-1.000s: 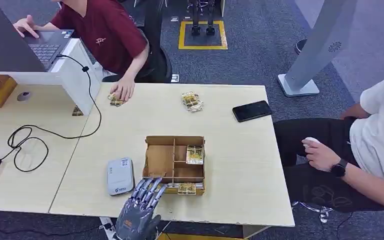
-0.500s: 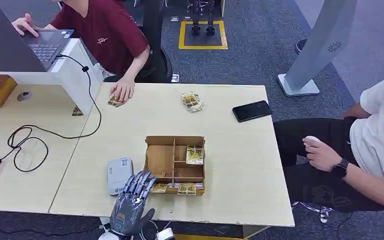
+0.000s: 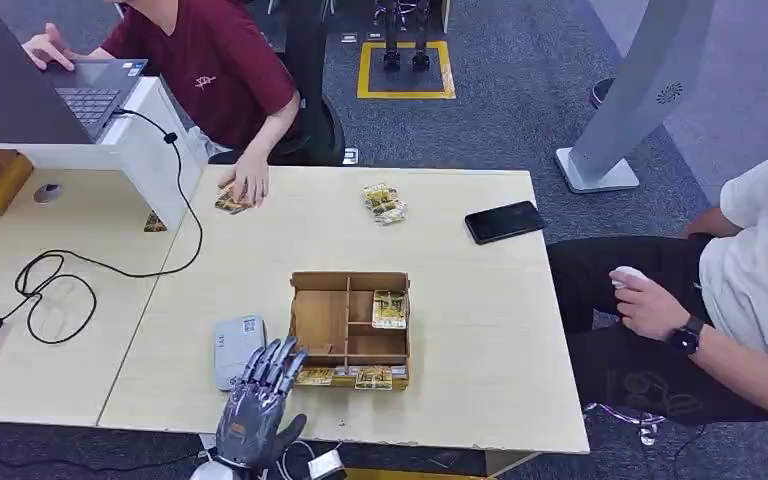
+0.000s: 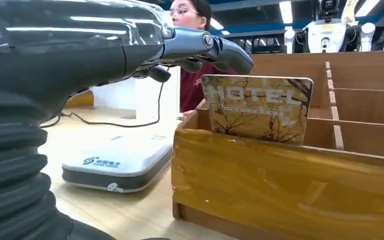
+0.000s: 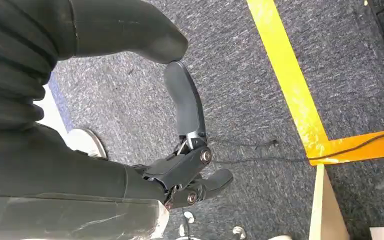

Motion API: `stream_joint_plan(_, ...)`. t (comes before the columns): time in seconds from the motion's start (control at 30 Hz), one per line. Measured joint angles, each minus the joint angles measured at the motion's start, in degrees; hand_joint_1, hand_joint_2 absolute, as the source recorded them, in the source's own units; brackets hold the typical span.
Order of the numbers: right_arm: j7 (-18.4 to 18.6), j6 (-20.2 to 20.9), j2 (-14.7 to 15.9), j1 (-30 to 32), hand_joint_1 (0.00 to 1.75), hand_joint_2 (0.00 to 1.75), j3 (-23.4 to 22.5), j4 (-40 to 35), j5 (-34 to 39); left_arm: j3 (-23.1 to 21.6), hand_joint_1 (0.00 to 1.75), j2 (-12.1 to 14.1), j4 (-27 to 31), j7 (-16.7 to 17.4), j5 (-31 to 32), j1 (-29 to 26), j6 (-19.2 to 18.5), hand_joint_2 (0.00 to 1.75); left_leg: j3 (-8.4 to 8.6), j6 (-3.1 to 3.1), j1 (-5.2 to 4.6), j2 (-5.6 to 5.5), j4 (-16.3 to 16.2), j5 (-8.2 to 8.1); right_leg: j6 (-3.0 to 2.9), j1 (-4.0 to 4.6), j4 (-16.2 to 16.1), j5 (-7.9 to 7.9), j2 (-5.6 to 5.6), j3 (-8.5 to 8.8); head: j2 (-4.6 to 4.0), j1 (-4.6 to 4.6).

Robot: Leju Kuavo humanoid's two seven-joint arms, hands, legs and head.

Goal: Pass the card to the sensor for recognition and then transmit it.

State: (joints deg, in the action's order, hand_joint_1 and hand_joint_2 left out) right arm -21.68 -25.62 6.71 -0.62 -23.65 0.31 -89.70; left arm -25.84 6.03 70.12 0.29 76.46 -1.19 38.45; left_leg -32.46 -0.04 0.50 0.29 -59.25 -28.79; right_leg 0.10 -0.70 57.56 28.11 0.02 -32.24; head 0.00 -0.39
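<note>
1. The left hand (image 3: 256,400) hovers at the near edge of the table (image 3: 480,330), fingers spread and holding nothing. In the head view its fingertips (image 3: 278,357) lie between the grey card reader (image 3: 239,350) and the wooden organiser box (image 3: 350,328).

2. The right hand (image 5: 180,170) hangs low by the robot's side over grey carpet, with a yellow floor stripe (image 5: 285,80) nearby. Its fingers are loosely apart and grip nothing.

3. The task's thing, a hotel key card (image 4: 258,108), stands upright in the front compartment of the box, just past the left hand's fingers (the wrist view shows it leaning behind the box's front wall, untouched). A second card (image 3: 374,377) lies in the same front row, and another card (image 3: 390,308) sits in a compartment further back.

4. Judged from this, the step in hand is the left hand's withdrawal, open, from the card in the front row.

5. The next move calls for keeping the hand open and clear of the card, which stays in the box.
</note>
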Motion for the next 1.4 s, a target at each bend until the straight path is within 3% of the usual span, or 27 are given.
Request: stream_joint_plan(1.4,0.24,0.17,0.00,-0.26,0.00,1.75,0.50,0.00,0.00,0.02,0.00,-0.98,3.45,-1.60,-6.67,-0.18,-0.02,1.75,0.01,0.00,0.00,0.00,0.00,0.00,0.00,0.00,0.00,0.00,0.00,0.00,0.00,0.00)
